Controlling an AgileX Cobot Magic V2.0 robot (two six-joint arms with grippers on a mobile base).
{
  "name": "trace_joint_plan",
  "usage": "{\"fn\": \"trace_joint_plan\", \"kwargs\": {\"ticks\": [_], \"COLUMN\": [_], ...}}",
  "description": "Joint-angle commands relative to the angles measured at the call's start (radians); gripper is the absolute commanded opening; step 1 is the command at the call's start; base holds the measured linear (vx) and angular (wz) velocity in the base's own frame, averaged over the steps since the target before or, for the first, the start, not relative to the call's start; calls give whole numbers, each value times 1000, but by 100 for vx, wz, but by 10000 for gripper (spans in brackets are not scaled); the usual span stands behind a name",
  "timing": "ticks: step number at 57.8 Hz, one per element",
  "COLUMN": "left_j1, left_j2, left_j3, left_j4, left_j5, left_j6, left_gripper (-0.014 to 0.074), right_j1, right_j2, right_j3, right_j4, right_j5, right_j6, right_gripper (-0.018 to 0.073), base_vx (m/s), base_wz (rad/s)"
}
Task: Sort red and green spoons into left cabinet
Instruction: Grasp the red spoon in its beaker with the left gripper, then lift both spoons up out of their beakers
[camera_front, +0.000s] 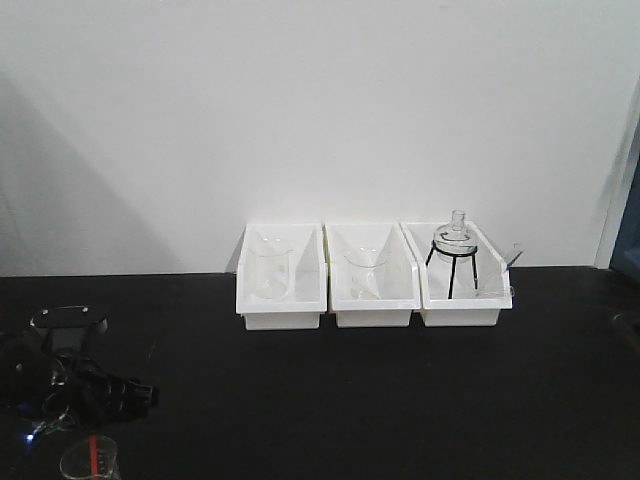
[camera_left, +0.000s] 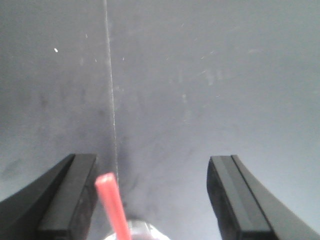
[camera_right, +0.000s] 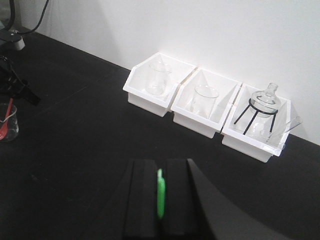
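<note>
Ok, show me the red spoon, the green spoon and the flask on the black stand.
red spoon (camera_left: 114, 205): left wrist view, on the handle.
green spoon (camera_right: 160, 197): right wrist view, on the visible green strip.
flask (camera_front: 458, 238): front view, on its round body.

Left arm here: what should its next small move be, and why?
Probably close the left gripper on the red spoon: its fingers stand open either side of the handle, which stands in a glass beaker, closer to one finger. The right gripper is shut on the green spoon.
</note>
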Motion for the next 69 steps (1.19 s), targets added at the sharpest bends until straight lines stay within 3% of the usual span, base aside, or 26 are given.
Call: {"fn": "trace_joint_plan", "kwargs": {"ticks": [1, 14, 32, 49, 69], "left_j1": [-1, -1, -1, -1, -1], "left_j2": [-31, -30, -30, -81, -311], "left_j3": [-34, -34, -34, -35, -35], "left_j4": [-10, -10, -7, -7, -8], "left_j5": [-66, -62, -63, -103, -60], "left_j6": [-11, -11, -7, 0, 14], "left_gripper": [562, 417, -10, -6, -6], "right_j1": [-1, -1, -1, -1, -1], "right_j2": [4, 4, 4, 4, 4], "right_j3": [-26, -26, -26, -26, -26], "right_j4": [20, 20, 27, 28, 29], "right_j5": [-62, -62, -61, -58, -58], "right_j6": [4, 4, 4, 4, 7], "right_gripper": [-3, -3, -3, -3, -3], "base_vx": [0, 0, 0, 0, 0], "base_wz": [0, 0, 0, 0, 0]}}
